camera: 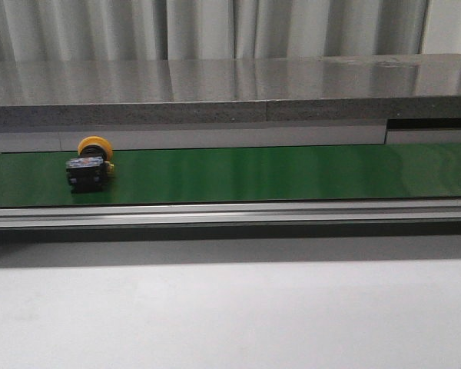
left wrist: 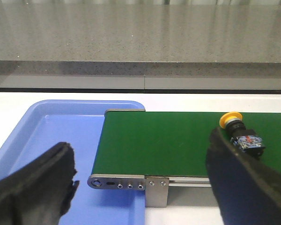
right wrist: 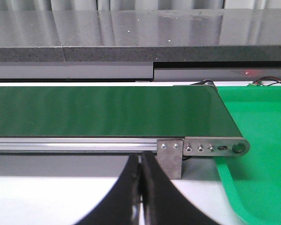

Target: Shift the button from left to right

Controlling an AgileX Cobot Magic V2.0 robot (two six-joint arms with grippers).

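Note:
The button (camera: 88, 163), a black boxy body with a round yellow-orange cap, lies on its side on the green belt (camera: 276, 173) near the left of the front view. In the left wrist view the button (left wrist: 241, 133) lies on the belt (left wrist: 159, 140), partly behind one black finger (left wrist: 243, 183). My left gripper (left wrist: 140, 180) is open and empty, held level in front of the belt's left part. My right gripper (right wrist: 141, 161) is shut and empty, in front of the belt's right end (right wrist: 107, 110). Neither gripper shows in the front view.
A blue tray (left wrist: 47, 140) sits under the belt's left end. A green tray (right wrist: 260, 154) sits at the belt's right end. The aluminium rail (camera: 230, 211) runs along the belt's front. A grey stone ledge (camera: 230, 96) runs behind it.

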